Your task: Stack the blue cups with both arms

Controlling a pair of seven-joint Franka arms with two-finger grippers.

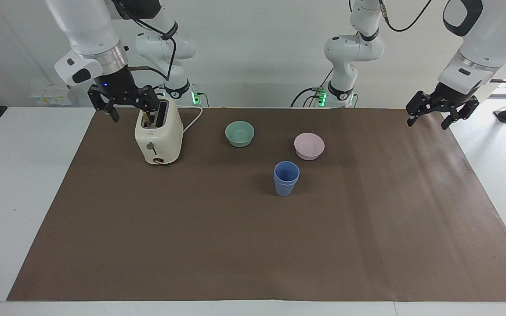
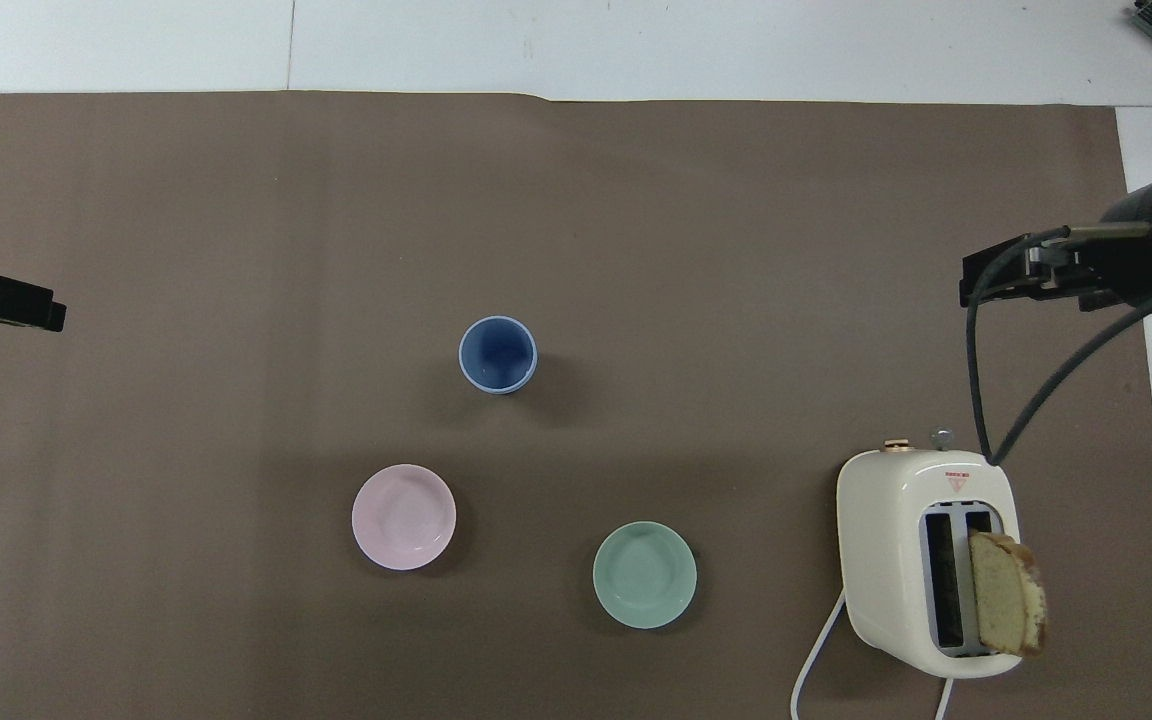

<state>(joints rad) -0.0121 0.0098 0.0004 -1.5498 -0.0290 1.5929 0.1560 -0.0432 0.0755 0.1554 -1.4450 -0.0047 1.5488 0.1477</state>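
The two blue cups [image 1: 286, 178] stand upright on the brown mat, one nested inside the other, with both rims showing; they also show in the overhead view [image 2: 498, 354]. They are farther from the robots than the pink bowl. My right gripper [image 1: 132, 107] hangs open and empty in the air beside the toaster's top, at the right arm's end of the mat; it also shows in the overhead view [image 2: 1011, 280]. My left gripper [image 1: 431, 116] waits open and empty over the mat's edge at the left arm's end, with its tip in the overhead view [image 2: 6, 303].
A cream toaster [image 1: 158, 136] with a bread slice [image 2: 1006, 605] in one slot stands near the right arm's base. A pale green bowl [image 1: 240, 133] and a pink bowl [image 1: 309, 145] sit nearer to the robots than the cups. The brown mat [image 1: 253, 245] covers the table.
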